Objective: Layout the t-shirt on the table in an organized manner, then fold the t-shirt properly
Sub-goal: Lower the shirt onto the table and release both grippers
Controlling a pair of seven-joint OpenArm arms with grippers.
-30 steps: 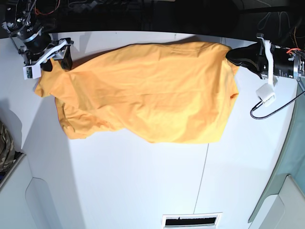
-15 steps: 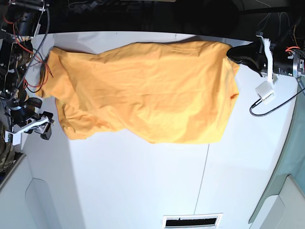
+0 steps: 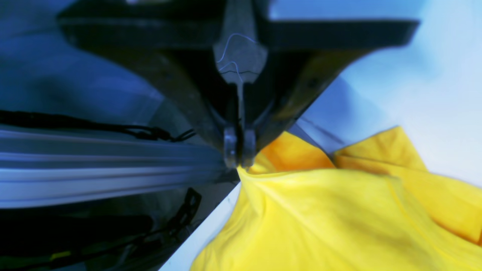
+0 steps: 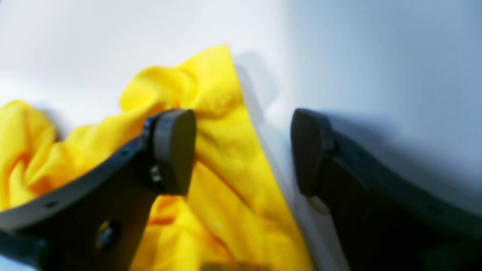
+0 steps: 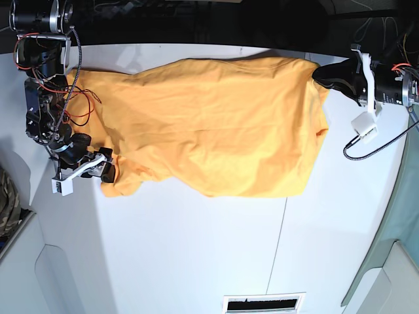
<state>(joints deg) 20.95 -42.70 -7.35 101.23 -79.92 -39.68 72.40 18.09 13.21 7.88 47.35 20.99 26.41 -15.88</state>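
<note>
The left fingers [image 3: 239,158] pinch the t-shirt [image 5: 209,124] at the counter [image 5: 196,248] edge; the right fingers [image 4: 243,150] are spread, straddling a hem. Uneven pulling risks bunching.

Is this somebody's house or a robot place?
It looks like a robot lab or test bench, not a house. A plain white table holds one yellow t-shirt, with loose wires on a robot arm.
</note>
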